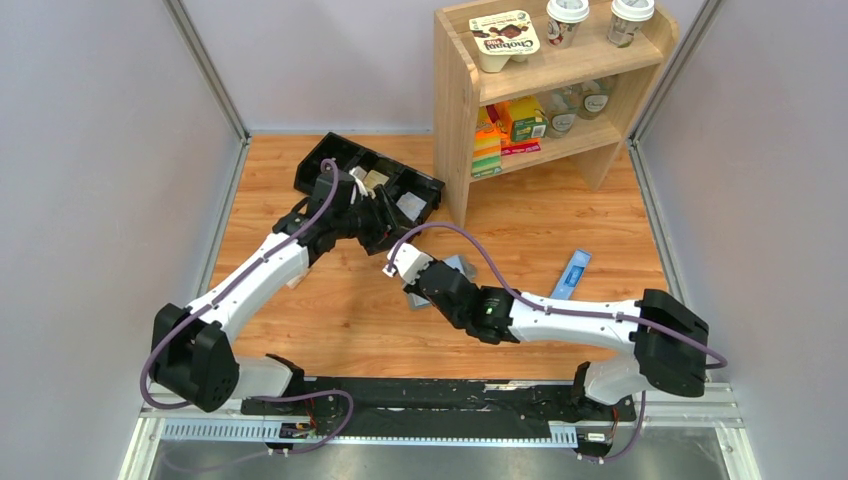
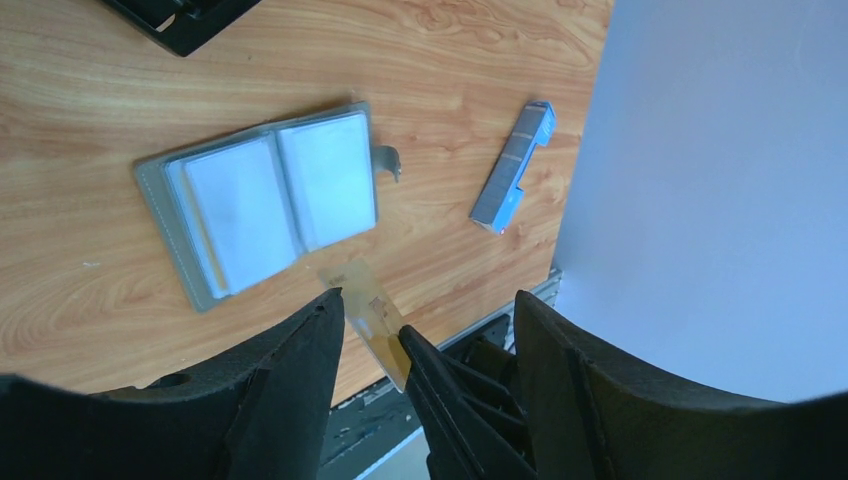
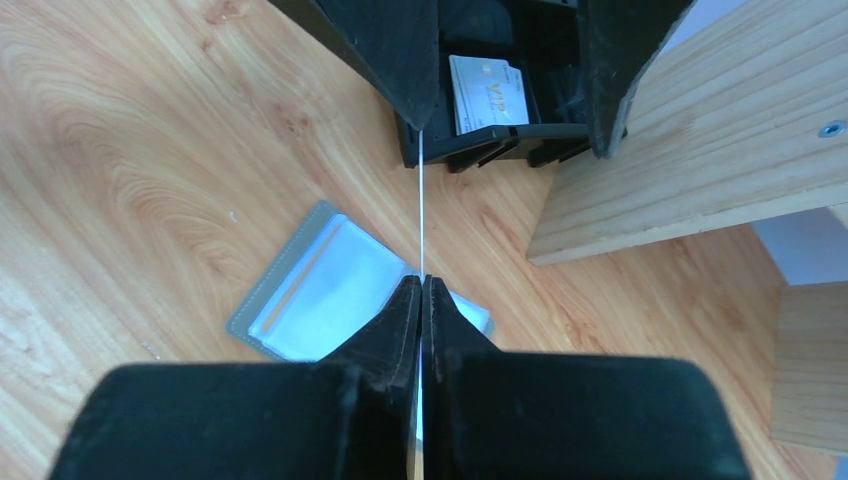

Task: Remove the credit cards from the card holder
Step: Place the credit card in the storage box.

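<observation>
The grey-blue card holder lies open on the wooden table, its clear sleeves facing up; it also shows under my right arm. My right gripper is shut on a tan credit card, which is edge-on as a thin line in the right wrist view. That card is lifted above the table beside the holder. My left gripper is open, and its fingers straddle the card's far end. One left finger touches the card's edge.
A black compartmented tray stands at the back left with a pale card in one compartment. A wooden shelf with packets and cups stands at the back right. A slim blue-and-white packet lies right of the holder.
</observation>
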You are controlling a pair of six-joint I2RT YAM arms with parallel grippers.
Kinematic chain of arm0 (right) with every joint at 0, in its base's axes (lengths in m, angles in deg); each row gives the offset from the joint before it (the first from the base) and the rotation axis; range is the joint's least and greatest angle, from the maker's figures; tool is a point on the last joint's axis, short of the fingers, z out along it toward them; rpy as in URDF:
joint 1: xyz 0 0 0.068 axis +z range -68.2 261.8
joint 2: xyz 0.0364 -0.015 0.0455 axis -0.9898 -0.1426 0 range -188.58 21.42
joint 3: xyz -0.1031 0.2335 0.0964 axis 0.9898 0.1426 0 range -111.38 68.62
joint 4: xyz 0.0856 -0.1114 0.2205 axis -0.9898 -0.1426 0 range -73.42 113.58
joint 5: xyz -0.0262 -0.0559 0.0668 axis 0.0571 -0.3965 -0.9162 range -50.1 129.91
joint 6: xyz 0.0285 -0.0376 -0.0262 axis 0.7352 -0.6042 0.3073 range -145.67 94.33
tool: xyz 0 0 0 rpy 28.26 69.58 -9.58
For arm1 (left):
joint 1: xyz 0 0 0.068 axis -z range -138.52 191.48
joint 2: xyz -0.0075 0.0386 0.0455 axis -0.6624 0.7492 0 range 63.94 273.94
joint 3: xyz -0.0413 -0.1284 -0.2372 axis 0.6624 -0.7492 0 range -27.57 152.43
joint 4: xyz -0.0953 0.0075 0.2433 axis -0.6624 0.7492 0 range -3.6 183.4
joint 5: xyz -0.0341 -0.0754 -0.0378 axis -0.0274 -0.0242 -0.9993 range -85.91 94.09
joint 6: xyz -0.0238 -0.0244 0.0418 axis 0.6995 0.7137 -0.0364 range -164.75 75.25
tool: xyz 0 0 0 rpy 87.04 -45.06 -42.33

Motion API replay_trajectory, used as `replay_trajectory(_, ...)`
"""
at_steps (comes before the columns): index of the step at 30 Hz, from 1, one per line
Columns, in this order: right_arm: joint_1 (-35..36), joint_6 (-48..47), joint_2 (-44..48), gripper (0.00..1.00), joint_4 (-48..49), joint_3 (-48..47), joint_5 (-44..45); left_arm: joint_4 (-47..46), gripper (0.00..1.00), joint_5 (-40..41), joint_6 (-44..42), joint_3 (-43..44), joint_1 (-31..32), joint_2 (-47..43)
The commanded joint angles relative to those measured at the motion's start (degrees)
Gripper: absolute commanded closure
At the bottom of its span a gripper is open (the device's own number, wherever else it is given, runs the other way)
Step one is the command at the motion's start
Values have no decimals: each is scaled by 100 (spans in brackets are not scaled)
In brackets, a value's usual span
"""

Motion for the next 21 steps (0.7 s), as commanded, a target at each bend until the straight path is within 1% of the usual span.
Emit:
replay_trajectory(1, 35, -343, -156, 100, 475, -337, 404, -67, 32, -234, 57, -25, 67, 91)
replay_trajectory(9, 26, -352, -244, 100, 536, -373, 483, 118, 38, -182, -92, -42, 59, 188)
replay_trajectory(15, 26, -308, -218, 100, 589, -302, 440, 145, 38, -94, -136, -51, 67, 188)
replay_trajectory(18, 26, -291, -235, 100, 572, -302, 405, 66, 46, -155, -128, -42, 59, 206)
replay_trajectory(19, 26, -308, -253, 100, 572, -311, 396, 57, 53, -173, -136, -51, 67, 206)
replay_trajectory(20, 35, -300, -279, 100, 572, -311, 396, 13, 57, -191, -128, -60, 68, 197)
replay_trajectory(21, 26, -308, -297, 100, 563, -320, 396, 13, 65, -208, -136, -60, 68, 171)
